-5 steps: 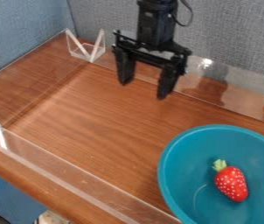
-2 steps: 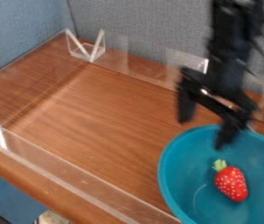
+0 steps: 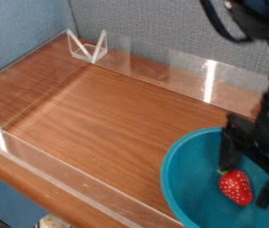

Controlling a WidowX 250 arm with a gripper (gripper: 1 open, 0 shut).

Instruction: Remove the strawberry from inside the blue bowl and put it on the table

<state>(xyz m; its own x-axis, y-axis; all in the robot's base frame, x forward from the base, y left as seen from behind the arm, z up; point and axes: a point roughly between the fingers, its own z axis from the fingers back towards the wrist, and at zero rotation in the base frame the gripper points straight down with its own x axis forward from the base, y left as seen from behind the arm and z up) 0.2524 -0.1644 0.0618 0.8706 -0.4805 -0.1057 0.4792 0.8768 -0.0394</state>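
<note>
The blue bowl (image 3: 187, 183) sits at the table's near right corner, cut off by the frame's edge. Inside it lies the strawberry (image 3: 233, 189), red with a small green top. My gripper (image 3: 250, 183) hangs over the bowl from the upper right, pointing down, its dark fingers (image 3: 231, 147) spread open. One finger stands just behind the strawberry and the other to its right, so the berry lies about between them. Nothing is gripped. The brown wood table (image 3: 101, 107) stretches away to the left.
Low clear acrylic walls edge the table, with a corner bracket (image 3: 91, 46) at the back left and a front wall (image 3: 66, 174) along the near edge. A grey-blue backdrop (image 3: 137, 27) rises behind the table.
The gripper has swept from the back middle of the table to the right and down, turning about its own axis. It now hangs over the bowl at the strawberry, still open. The strawberry has not moved.
</note>
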